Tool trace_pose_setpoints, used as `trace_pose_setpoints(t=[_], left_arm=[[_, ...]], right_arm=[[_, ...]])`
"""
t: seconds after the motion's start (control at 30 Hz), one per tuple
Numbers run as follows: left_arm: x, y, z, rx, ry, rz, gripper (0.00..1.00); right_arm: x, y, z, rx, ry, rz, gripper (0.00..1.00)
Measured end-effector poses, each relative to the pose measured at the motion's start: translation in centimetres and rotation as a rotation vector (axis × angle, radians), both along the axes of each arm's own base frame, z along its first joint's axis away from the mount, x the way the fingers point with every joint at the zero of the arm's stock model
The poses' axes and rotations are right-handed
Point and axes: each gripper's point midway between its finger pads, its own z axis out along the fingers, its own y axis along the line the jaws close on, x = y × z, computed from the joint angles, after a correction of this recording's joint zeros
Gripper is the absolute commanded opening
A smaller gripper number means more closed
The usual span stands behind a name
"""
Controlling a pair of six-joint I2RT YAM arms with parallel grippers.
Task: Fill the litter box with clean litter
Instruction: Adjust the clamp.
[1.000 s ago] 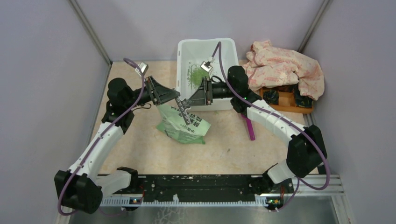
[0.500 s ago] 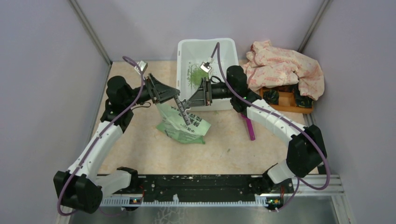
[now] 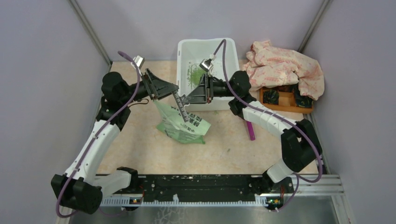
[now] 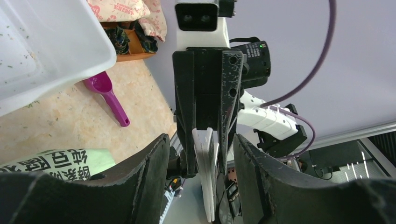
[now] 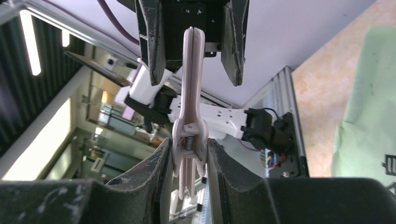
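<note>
The white litter box point(image 3: 226, 49) stands at the back of the table, with a pile of green clean litter point(image 3: 193, 74) on its floor. Its rim point(image 4: 70, 56) fills the upper left of the left wrist view. In front of the box, both grippers meet above the green-and-white litter bag point(image 3: 184, 127). My right gripper point(image 5: 189, 144) is shut on the spring end of a long white bag clip point(image 5: 191, 84). My left gripper point(image 4: 201, 140) stands open, its fingers point(image 5: 154, 42) on either side of the clip's far end point(image 4: 205, 177) without touching it.
A magenta scoop point(image 3: 250, 128) lies on the table right of the bag and shows again as the scoop point(image 4: 106, 93) in the left wrist view. A patterned cloth point(image 3: 285, 67) drapes over a wooden tray point(image 3: 285, 101) at the back right. Grey walls close in both sides.
My left gripper's jaws have spread apart and let go of the clip, and the left arm has risen slightly. The right gripper keeps hold of the clip.
</note>
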Motion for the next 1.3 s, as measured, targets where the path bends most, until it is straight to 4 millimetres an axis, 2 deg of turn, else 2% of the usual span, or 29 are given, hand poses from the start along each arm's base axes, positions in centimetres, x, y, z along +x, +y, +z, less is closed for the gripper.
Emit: trace_pose_setpoints(t=[0.1, 0.17, 0.27, 0.3, 0.33, 0.43, 0.6, 0.73, 0.87, 1.3], left_arm=[[0.0, 0.0, 0.6, 0.0, -0.011, 0.002, 0.56], [-0.1, 0.1, 0.8, -0.001, -0.016, 0.002, 0.46], [-0.2, 0.1, 0.7, -0.002, -0.012, 0.001, 0.26], [-0.2, 0.1, 0.8, -0.003, -0.014, 0.0, 0.21], [-0.3, 0.1, 1.0, -0.004, -0.016, -0.002, 0.19], [-0.3, 0.1, 1.1, -0.003, -0.015, -0.004, 0.17], [-0.3, 0.0, 0.4, 0.009, 0.012, -0.005, 0.16], [0.0, 0.0, -0.1, 0.02, 0.027, -0.005, 0.16], [0.2, -0.1, -0.5, 0.027, 0.036, -0.005, 0.16], [0.2, -0.1, -0.6, 0.031, 0.031, -0.005, 0.16]], right_arm=[[0.1, 0.1, 0.6, 0.043, 0.036, 0.025, 0.0], [0.1, 0.1, 1.0, 0.064, 0.052, 0.037, 0.0], [-0.1, 0.0, 1.5, 0.085, 0.06, 0.049, 0.0], [-0.1, 0.0, 1.5, 0.085, 0.065, 0.051, 0.02], [-0.1, 0.0, 1.4, 0.081, 0.074, 0.055, 0.09], [0.0, 0.1, 1.1, 0.075, 0.08, 0.057, 0.29], [0.3, 0.3, 0.3, 0.041, 0.083, 0.052, 0.39], [0.8, 0.6, 0.0, 0.009, 0.076, 0.04, 0.41], [0.9, 0.7, -0.4, -0.012, 0.068, 0.033, 0.37], [0.6, 0.5, -1.1, -0.048, 0.054, 0.03, 0.37]])
